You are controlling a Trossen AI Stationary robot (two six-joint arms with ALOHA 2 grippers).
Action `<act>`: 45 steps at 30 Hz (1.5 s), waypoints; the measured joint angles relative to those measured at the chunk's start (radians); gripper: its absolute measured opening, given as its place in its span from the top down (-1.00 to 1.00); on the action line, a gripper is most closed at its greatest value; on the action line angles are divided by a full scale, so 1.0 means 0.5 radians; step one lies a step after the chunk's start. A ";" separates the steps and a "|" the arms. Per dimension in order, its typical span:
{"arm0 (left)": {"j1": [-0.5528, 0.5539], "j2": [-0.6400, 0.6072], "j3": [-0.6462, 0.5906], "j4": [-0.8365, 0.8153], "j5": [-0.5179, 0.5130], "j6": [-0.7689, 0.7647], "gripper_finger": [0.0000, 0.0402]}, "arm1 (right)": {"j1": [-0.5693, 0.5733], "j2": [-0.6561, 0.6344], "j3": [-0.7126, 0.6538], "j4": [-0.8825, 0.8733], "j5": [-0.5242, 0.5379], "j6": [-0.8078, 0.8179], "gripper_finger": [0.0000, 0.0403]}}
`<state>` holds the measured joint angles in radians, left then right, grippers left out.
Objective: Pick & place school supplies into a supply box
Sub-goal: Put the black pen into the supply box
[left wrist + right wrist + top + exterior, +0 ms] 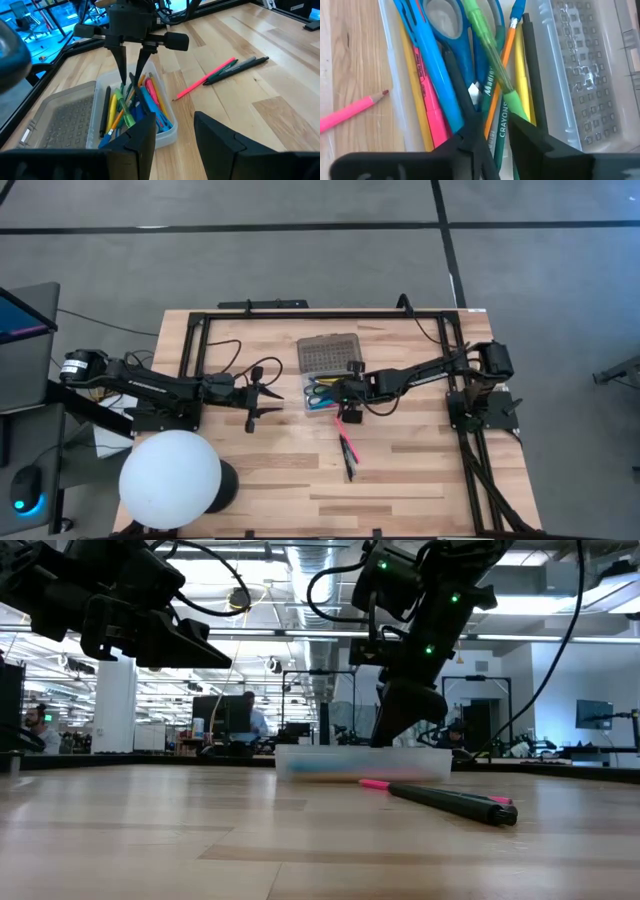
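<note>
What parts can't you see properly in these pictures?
- Clear plastic supply box, low view: a blur, contents unreadable.
- Blue-handled scissors, right wrist view: blades buried under pens.
- Pink pencil, right wrist view: cut off by the edge.
- Right gripper, left wrist view: fingertips hidden among pens.

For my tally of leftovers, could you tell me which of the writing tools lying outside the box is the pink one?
The pink pencil, the thin bare one whose sharpened tip points toward the supply box; the three beside it are dark green, grey and black.
</note>
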<state>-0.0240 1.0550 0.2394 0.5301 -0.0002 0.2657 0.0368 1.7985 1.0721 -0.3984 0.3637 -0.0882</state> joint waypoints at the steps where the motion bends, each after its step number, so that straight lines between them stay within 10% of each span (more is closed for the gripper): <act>1: 0.000 0.000 0.000 0.000 0.000 0.000 0.36 | 0.000 0.000 0.000 0.000 0.000 0.000 0.57; 18: 0.000 0.000 0.000 0.000 0.002 0.000 0.36 | 0.273 -0.301 0.000 -0.064 0.003 0.520 0.55; 45: 0.000 -0.001 0.000 0.021 0.002 -0.005 0.36 | 0.750 0.112 0.001 -0.122 0.112 1.544 0.55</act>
<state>-0.0241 1.0546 0.2394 0.5407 0.0010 0.2630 0.4120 1.8546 1.0727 -0.4592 0.4196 0.6840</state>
